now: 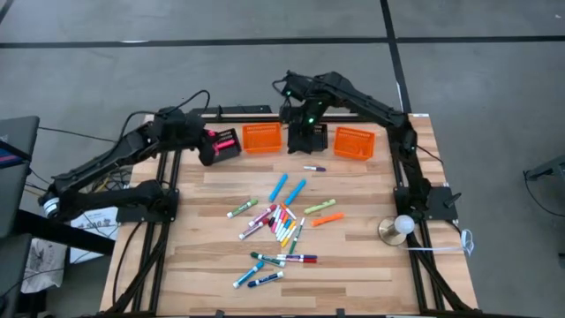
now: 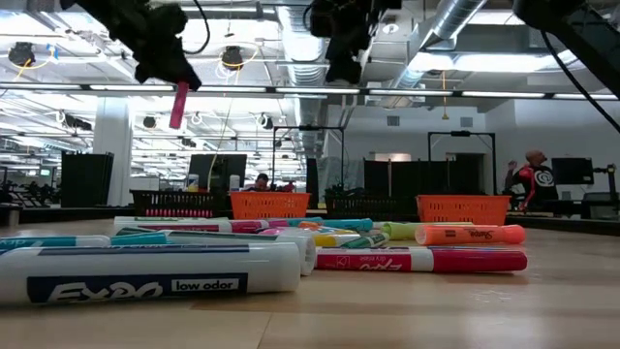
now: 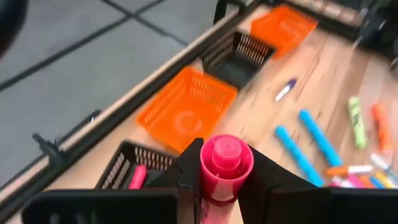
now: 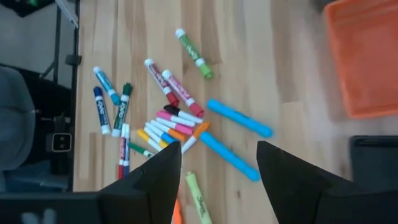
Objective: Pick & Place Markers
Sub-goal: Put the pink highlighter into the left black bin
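Many markers [image 1: 278, 221] in several colours lie loose on the middle of the wooden table, and a purple one [image 1: 314, 168] lies apart toward the far edge. My left gripper [image 1: 208, 147] hovers at the far left beside a black basket [image 3: 134, 171] that has a pink marker lying in it. It is shut on another pink marker [image 3: 224, 167]. My right gripper [image 1: 305, 124] hangs above the middle black basket [image 1: 309, 140] at the far edge. Its fingers [image 4: 217, 168] are open with nothing between them. My left gripper pinches the pink marker between its two fingers, one on each side of the barrel. The marker lies across the fingers, and its capped end [image 3: 225, 158] sticks out past the fingertips. It is lifted clear and slants downward below the gripper [image 2: 179, 105].
Along the far edge stand two orange baskets [image 1: 262, 138] [image 1: 355, 142], alternating with the two black ones. A round stand with a white ball [image 1: 399, 227] sits near the right edge. People [image 2: 528, 174] show in the room beyond. Bare wood lies at the table's near edge.
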You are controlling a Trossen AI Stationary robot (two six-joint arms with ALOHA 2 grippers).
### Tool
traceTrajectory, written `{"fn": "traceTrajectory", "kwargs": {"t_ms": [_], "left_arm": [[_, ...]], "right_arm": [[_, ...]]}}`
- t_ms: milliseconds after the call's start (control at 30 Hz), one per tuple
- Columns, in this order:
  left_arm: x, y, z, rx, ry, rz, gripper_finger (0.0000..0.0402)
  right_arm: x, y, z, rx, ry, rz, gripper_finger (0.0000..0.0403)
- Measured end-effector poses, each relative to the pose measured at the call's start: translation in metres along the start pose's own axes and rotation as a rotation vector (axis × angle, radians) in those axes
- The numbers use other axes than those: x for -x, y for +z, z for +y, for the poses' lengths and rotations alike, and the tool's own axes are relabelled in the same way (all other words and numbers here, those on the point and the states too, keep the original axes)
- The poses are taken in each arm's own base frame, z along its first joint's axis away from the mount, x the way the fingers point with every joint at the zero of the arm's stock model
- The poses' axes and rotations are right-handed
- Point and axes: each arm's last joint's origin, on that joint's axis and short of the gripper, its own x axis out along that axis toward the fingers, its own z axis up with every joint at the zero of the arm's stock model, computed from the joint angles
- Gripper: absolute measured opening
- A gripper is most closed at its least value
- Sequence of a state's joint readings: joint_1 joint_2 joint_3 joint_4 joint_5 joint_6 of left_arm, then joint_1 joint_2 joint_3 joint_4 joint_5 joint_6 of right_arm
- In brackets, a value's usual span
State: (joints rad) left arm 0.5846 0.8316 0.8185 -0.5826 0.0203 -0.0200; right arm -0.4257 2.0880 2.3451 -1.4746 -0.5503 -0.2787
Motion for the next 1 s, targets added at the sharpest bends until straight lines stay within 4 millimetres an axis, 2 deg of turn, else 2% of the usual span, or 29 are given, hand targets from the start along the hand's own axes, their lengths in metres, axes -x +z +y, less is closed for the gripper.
{"fn": "traceTrajectory", "kwargs": {"t_ms": [333,500,633,767,1000], "left_arm": [[-0.042,-0.008,0.009,-0.053,0.048,0.205,0.006],[-0.054,-0.012,0.022,-0.05,0.083,0.261,0.006],[-0.057,-0.011,0.029,-0.064,0.1,0.275,0.006],[-0.06,0.0,0.034,-0.105,0.093,0.269,0.006],[-0.085,0.005,0.04,-0.179,0.069,0.379,0.006]], "right_arm": [[0.058,-0.012,0.015,0.044,-0.068,-0.13,0.0172],[0.067,-0.02,0.022,0.065,-0.073,-0.15,0.0165],[0.06,-0.027,0.021,0.09,-0.054,-0.155,0.0162],[0.043,-0.038,0.014,0.066,-0.011,-0.141,0.0155],[0.017,-0.062,0.01,0.066,0.032,-0.168,0.013]]}}
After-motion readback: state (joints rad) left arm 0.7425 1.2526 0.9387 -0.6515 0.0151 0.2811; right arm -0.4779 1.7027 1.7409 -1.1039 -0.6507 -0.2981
